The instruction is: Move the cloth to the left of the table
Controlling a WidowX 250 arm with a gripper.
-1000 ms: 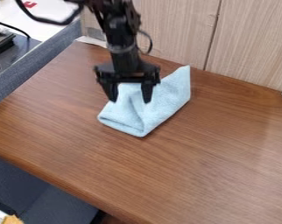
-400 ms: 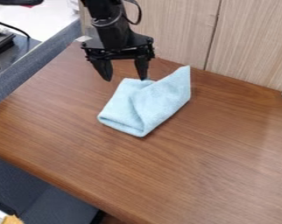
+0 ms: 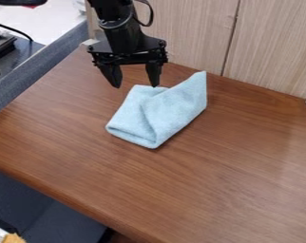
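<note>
A light blue cloth [image 3: 158, 111] is seen lying on the desk [image 3: 213, 166], a little above the middle of the view. It is loosely folded over itself, with one fold running across it; a pointed corner is directed toward the wall panels [image 3: 194, 33], and a blunter one toward the front. Above its far left edge the black gripper [image 3: 135, 86] is hung, its jaws set wide apart and nothing held between them. The right-hand tip in the view is placed right by the cloth's far edge; whether the two are touching cannot be told. The other tip is held over bare wood, to the left of the cloth.

The desk is surfaced in brown wood grain, with sheen spread over its right part and a rounded front edge. It is backed by pale wood-grain panels, divided by a dark upright seam. Along its left side a grey fabric-covered border [image 3: 38, 71] is run, beyond which a white surface [image 3: 57, 16], a dark device [image 3: 2, 45] and a black cable [image 3: 14, 27] are seen. Below the front edge a dark blue-grey surface [image 3: 44, 211] is shown, and in the bottom left corner a yellowish object [image 3: 14, 238] is partly cut off.
</note>
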